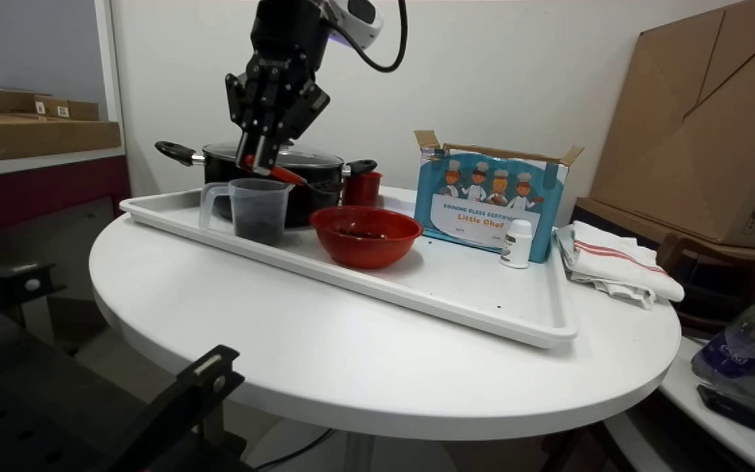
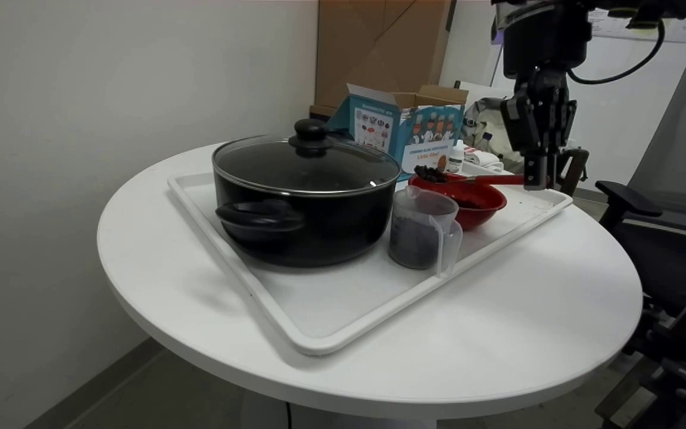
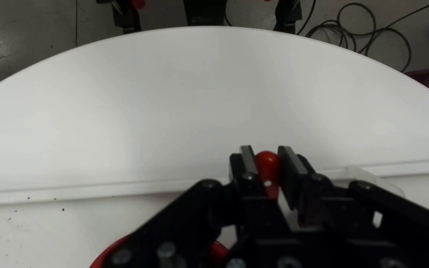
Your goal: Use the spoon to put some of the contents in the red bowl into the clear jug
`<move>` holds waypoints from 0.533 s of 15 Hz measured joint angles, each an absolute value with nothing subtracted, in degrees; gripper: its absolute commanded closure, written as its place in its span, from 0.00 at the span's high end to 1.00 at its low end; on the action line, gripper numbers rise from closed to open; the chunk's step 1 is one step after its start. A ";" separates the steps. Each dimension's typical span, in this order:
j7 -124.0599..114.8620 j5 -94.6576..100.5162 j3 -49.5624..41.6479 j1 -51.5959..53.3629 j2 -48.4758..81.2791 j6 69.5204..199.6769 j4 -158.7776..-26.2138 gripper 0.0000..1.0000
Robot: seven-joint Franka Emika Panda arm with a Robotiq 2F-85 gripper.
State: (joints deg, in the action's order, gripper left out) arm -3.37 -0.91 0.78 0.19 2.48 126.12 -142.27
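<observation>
We see the hand (image 3: 269,162) gripping the red handle of the spoon (image 2: 495,179), a fingertip on either side of it in the wrist view. The spoon is held above the tray (image 2: 313,304), with a dark load (image 2: 430,174) heaped in its head. In an exterior view we see that head between the jug (image 1: 261,213) and the bowl (image 1: 366,251), though we cannot tell exactly what it is over. The jug stands upright near a long edge of the tray, between the lidded pot (image 2: 331,229) and that edge, its handle turned to the edge; its lower part looks dark in both exterior views. Farther along the same edge sits the bowl, with dark contents (image 1: 359,234) low inside. A red cup (image 1: 361,190) shows close to the pot, partly hidden. Toward the short edge past the bowl we see an open box (image 1: 472,190) and, just in front of it, a white bottle (image 1: 517,246). Dark specks (image 3: 63,209) dot that end of the tray. On the surface (image 1: 325,328), just beyond that short edge, lies a folded cloth (image 1: 613,259).
</observation>
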 measured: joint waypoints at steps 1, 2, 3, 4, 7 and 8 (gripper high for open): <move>-3.37 -0.98 1.07 0.41 2.16 126.12 -142.33 0.09; -3.39 -1.03 1.36 0.67 1.83 126.12 -142.37 0.09; -3.41 -1.10 1.66 0.95 1.53 126.12 -142.41 0.10; -3.44 -1.16 1.98 1.20 1.24 126.12 -142.47 0.10; -3.47 -1.62 2.58 1.96 0.40 126.12 -142.81 0.10; -3.47 -1.84 2.68 2.12 0.07 126.12 -143.07 0.10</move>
State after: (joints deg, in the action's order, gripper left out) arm -3.47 -1.84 2.68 2.12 0.07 126.12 -143.07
